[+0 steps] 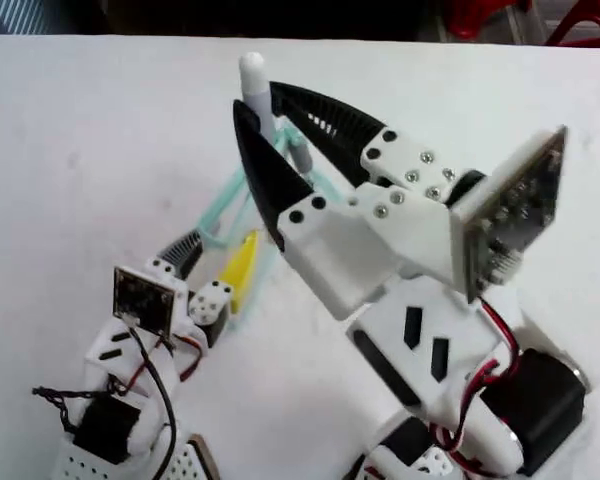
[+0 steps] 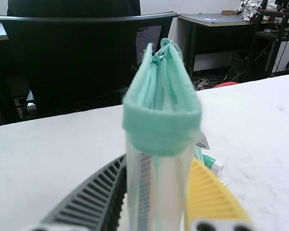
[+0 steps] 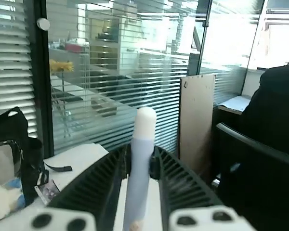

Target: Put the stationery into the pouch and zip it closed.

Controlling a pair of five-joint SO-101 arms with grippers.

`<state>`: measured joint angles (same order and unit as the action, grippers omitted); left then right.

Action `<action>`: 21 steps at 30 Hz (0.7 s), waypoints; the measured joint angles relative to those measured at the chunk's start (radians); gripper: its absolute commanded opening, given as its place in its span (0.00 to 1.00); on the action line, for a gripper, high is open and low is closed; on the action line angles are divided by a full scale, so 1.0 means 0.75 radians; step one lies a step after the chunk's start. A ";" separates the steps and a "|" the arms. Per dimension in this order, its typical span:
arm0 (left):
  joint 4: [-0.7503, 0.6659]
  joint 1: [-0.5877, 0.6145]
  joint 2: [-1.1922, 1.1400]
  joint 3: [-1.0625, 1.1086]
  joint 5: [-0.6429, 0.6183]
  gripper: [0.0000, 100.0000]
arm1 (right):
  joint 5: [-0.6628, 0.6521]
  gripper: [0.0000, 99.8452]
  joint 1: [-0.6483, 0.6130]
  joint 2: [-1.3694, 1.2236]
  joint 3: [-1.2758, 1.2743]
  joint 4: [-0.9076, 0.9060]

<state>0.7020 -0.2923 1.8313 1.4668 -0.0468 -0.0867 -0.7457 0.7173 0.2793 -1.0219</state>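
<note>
- Right gripper [image 1: 258,100] sits closest to the lens, on the right side of the high view; its black jaws are clamped on a white-capped pen [image 1: 252,68], cap aimed at the upper middle of the frame
- pen's lower end overlaps the pouch [image 1: 230,205] in that view; can't tell if they actually touch
- left gripper [image 1: 223,242] is at the lower left, one grey finger and one yellow; it's squeezed onto the pouch, clear plastic with mint-green trim, left of centre
- on the left wrist cam the pouch stands upright between those fingers, green end up; zip state, no idea
- small white-and-green thing [image 2: 211,165] lies on the white surface [image 1: 80,150] just behind the pouch; too blurry to name
</note>
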 measured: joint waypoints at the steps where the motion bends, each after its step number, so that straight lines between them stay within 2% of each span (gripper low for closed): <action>1: 0.000 0.000 0.000 0.000 0.000 0.18 | 0.004 0.02 0.000 0.006 -0.008 0.020; 13: 0.000 0.000 0.000 0.000 0.000 0.18 | 0.020 0.02 -0.002 -0.196 -0.274 0.395; 21: 0.000 0.000 0.000 0.000 0.000 0.18 | 0.020 0.02 -0.002 -0.176 -0.475 0.415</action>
<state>0.7020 -0.2923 1.8313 1.4668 -0.0468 -0.0713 -0.7472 0.5854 -0.0767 -0.7104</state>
